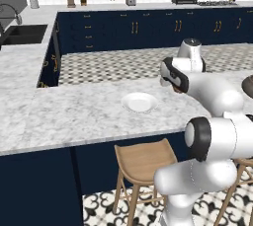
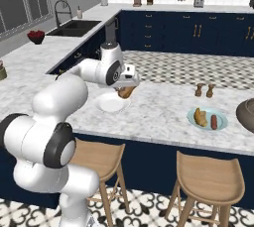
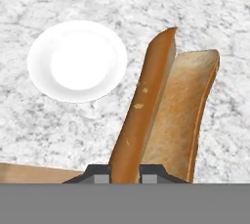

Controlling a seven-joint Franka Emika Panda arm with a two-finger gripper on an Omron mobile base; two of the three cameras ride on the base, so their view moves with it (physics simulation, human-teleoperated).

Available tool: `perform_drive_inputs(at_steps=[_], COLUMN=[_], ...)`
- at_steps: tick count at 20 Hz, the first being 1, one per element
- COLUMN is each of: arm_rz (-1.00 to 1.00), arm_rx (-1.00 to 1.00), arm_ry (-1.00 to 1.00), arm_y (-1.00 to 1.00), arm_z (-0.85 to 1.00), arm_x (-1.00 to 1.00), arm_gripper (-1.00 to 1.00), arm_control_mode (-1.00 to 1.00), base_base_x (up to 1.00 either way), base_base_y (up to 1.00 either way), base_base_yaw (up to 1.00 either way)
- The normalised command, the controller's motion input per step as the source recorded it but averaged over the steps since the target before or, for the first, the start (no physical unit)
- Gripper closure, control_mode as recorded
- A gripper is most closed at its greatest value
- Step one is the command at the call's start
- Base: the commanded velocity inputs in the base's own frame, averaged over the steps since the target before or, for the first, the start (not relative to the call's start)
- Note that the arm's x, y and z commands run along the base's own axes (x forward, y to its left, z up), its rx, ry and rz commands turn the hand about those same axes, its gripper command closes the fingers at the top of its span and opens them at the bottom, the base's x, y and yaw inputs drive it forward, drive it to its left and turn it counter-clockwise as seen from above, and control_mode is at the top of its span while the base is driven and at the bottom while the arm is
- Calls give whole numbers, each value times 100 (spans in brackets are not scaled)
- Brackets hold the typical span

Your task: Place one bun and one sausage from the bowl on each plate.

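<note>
My gripper (image 3: 126, 171) is shut on a golden-orange bun (image 3: 166, 115), which sticks out from between the fingertips as a split roll. In the right base view the gripper (image 2: 127, 90) hangs with the bun (image 2: 126, 92) just above the counter, at the right rim of the empty white plate (image 2: 110, 104). The same plate (image 3: 77, 60) lies up and to the left of the bun in the hand view, and also shows as the plate (image 1: 139, 101). Further right, the pale blue-green plate (image 2: 221, 120) holds a bun (image 2: 200, 117) and a sausage (image 2: 214, 121). The grey-brown bowl (image 2: 247, 114) sits at the right edge.
Two small brown shakers (image 2: 204, 90) stand behind the blue-green plate. Wooden stools (image 2: 211, 179) stand under the counter's near edge. A sink (image 2: 75, 27) is set into the left counter. The marble counter (image 2: 158, 112) runs between the two plates.
</note>
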Motion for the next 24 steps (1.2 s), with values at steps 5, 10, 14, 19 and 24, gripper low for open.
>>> perform_drive_inputs(at_steps=[5,10,14,19,24], arm_rz=[1,3,1,10,8], arm_rx=[0,-1,0,7,6], arm_ry=[2,26,11,14,3], arm_y=[100,99,63,-1,0], arm_z=[-27,-74,-54,-45,-49], arm_x=[100,100,100,100,42], arm_gripper=[100,100,100,100,100], arm_control_mode=[-100,-100,-100,-100,-100], base_base_x=[0,0,0,0,0], base_base_y=[0,0,0,0,0], base_base_yaw=[0,0,0,0,0])
